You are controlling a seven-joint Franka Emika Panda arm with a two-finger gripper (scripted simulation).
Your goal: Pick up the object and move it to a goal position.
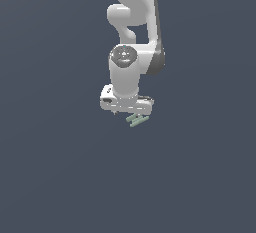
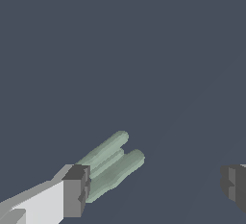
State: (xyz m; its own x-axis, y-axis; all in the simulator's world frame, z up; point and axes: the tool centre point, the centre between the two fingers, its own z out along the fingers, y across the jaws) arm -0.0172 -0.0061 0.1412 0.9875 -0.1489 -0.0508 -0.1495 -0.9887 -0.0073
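Note:
The object (image 1: 137, 120) is a tiny pale green piece of two short parallel bars, lying just under the white hand in the exterior view. In the wrist view the object (image 2: 113, 163) lies close against one dark fingertip (image 2: 77, 189), and its near end is hidden behind that pad. The other fingertip (image 2: 234, 183) stands far off at the picture's edge. My gripper (image 2: 156, 187) is open, with its jaws wide apart and nothing pinched between them. In the exterior view the gripper (image 1: 131, 113) points straight down, and the hand's body hides its fingers.
A plain dark grey-blue surface (image 1: 60, 177) fills both views. The white arm (image 1: 132, 32) rises from the hand to the picture's upper edge. No other objects show.

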